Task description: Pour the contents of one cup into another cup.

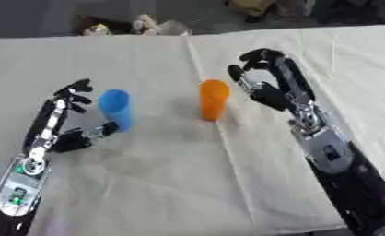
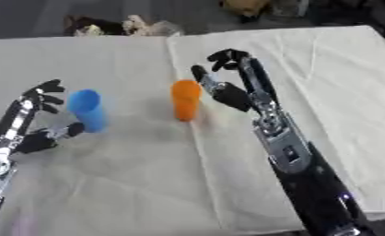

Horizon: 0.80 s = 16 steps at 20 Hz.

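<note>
Left eye view. Worktop (image 1: pixel 188 184) under creased white cloth (image 1: pixel 147 60), fold line running down the middle. Orange cup (image 1: pixel 213 99) upright near that fold, taken as landmark. Blue cup (image 1: pixel 115 109) upright, well to the left of orange cup, about level with it, apart from it. Contents of either cup not visible. Left hand (image 1: pixel 67 120) just left of blue cup, fingers spread and slightly bent beside the cup's upper part, thumb reaching toward its lower side; contact unclear, not closed round it. Right hand (image 1: pixel 264 83) just right of orange cup, fingers curved and apart, palm facing the cup, a gap between fingers and cup wall, holding nothing. Right forearm, black and silver, running from lower right corner up toward orange cup. Blurred clutter (image 1: pixel 135 25) beyond far worktop edge, far behind orange cup, not identifiable.

Right eye view. Same layout, everything shifted left. Orange cup (image 2: pixel 185 106) standing free, right hand (image 2: pixel 228 85) close on its right, spread, not touching. Blue cup (image 2: pixel 88 110) left of orange cup, left hand (image 2: pixel 34 120) at its left side, fingers apart near the rim, thumb low beside the base. Both cups upright on cloth.
</note>
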Tool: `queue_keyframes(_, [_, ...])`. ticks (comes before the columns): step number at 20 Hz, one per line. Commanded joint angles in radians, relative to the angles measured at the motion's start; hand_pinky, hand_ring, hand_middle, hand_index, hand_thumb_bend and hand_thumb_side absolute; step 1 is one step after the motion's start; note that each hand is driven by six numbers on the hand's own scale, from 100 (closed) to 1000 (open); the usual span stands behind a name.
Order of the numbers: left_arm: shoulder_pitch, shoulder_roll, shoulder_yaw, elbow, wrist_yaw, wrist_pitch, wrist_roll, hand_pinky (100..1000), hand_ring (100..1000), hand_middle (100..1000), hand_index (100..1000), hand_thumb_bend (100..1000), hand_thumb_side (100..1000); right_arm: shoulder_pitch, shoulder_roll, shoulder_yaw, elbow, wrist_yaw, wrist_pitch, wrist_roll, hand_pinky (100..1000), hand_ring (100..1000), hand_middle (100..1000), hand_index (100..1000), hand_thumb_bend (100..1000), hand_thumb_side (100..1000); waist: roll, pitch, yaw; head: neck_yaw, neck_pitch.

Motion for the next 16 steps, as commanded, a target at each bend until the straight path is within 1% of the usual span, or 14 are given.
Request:
queue_keyframes(1, [-0.033, -0.003, -0.003, 0.024, -0.012, -0.006, 0.017, 617, 693, 762, 927, 804, 631, -0.018, -0.007, 0.0, -0.025, -0.003, -0.001, -0.002, 797, 855, 522, 694, 428, 598, -0.001, -0.013, -0.003, 0.005, -0.01])
queue_keyframes(9, [-0.089, -0.022, 0.002, 0.093, -0.041, -0.007, 0.054, 614, 680, 748, 923, 797, 626, -0.02, -0.006, 0.002, -0.027, -0.005, -0.003, -0.001, 797, 855, 521, 694, 423, 605, -0.004, -0.006, -0.011, 0.007, -0.015])
queue_keyframes(16, [-0.129, -0.03, -0.002, 0.146, -0.071, -0.015, 0.059, 610, 667, 730, 914, 801, 636, -0.022, -0.006, 0.004, -0.028, -0.007, -0.003, 0.0, 797, 855, 520, 693, 418, 610, -0.006, 0.002, -0.021, 0.009, -0.016])
